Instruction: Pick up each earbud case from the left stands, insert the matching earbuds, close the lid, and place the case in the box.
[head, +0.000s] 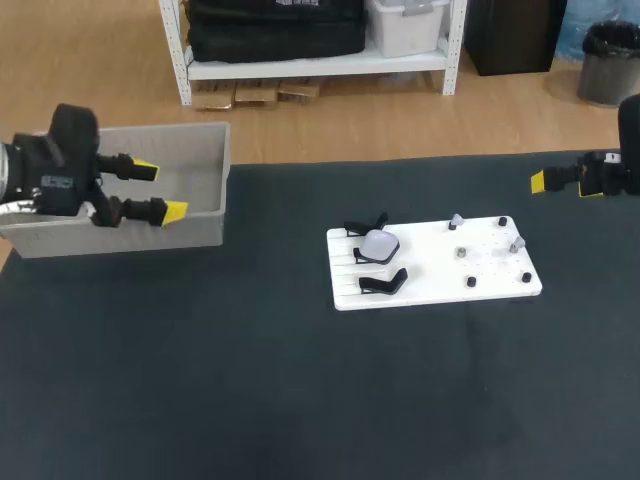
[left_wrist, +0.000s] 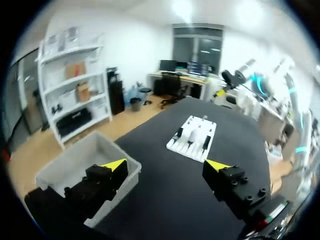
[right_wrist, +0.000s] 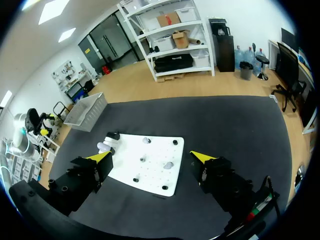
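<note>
Cases: one rounded pale-grey earbud case (head: 378, 243), lid down, on the left half of the board, well apart from both pincers.
Stands: three black angled stands (head: 384, 283); one touches the case from behind, one is under it, the other lies just in front of it, apart.
Board: one flat white rectangular board (head: 435, 268), right of the tabletop's middle, ribbed on its left part.
Pale pieces: two small pale pieces (head: 456, 221) upright on the board's right half, one near the back edge, one near the right edge; too small to tell whether they are earbuds.
Studs: four small dark studs (right_wrist: 135, 179), as far as can be counted, scattered on the same half.
Box: one open grey plastic box (head: 205, 180) at the tabletop's far left corner, well apart from the board.
Left pincer: the left pincer (head: 160, 191) hangs above the box's right part, yellow tips spread wide, nothing between them.
Right pincer: the right pincer (right_wrist: 151, 157) hangs at the far right edge, tips wide apart, gripping nothing; the board lies ahead of it.
Surface: one black matte tabletop (head: 250, 390) carries the board and the box.
</note>
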